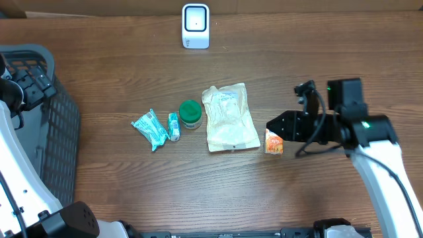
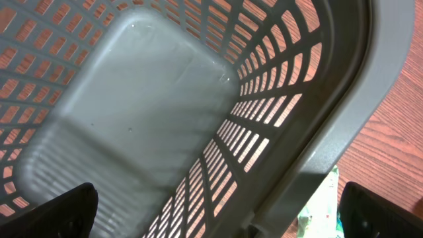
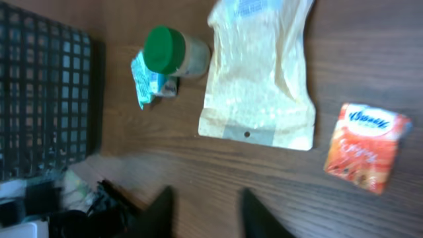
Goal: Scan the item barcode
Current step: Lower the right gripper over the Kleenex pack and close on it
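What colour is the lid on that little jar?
The lid is green, clearest in the right wrist view.

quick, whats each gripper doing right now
left gripper: open, empty, over the basket
right gripper: jaws partly apart, holding nothing

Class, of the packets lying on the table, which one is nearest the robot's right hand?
The small orange packet, just beside the right hand; the cream pouch and teal packets lie farther off.
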Robot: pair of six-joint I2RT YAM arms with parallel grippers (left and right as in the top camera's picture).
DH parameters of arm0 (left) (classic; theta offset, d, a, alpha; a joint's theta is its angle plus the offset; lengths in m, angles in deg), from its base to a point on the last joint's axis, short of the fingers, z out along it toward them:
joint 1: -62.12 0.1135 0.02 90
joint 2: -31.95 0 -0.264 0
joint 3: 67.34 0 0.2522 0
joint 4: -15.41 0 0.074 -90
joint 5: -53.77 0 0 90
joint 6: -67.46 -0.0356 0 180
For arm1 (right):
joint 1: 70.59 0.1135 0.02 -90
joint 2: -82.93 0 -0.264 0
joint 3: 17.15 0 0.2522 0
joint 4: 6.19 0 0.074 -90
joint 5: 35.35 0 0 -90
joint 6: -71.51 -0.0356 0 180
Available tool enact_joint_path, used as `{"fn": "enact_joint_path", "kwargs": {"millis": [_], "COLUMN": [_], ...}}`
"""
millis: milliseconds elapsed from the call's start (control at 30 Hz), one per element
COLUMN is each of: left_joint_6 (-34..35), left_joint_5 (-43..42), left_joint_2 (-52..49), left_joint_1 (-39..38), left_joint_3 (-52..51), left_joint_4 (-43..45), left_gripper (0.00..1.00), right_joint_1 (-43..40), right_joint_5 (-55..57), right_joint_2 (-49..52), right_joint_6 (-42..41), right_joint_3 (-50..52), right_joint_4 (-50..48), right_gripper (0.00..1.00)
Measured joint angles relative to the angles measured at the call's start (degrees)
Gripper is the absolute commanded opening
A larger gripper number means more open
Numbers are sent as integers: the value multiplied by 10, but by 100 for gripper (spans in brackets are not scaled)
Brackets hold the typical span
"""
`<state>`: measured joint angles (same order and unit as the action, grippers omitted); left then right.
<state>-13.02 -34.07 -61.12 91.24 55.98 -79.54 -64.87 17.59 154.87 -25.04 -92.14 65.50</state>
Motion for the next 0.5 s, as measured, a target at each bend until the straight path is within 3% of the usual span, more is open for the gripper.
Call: {"fn": "enact_joint_path", "kwargs": {"millis": [333,500], "left_joint_6": [0,0], "left_joint_5": [0,0], "left_joint_2": [0,0], "left_joint_1": [0,0], "left_joint_3": [0,0], "left_joint_4": [0,0], "left_gripper": [100,100], "right_joint_1": [33,33], "right_joint_5": [67,87], "right_joint_2": [134,174], "right_joint_6": [-42,-62], "right_joint_3": [0,11], "right_joint_4": [0,-23], "right_gripper": [7,6]}}
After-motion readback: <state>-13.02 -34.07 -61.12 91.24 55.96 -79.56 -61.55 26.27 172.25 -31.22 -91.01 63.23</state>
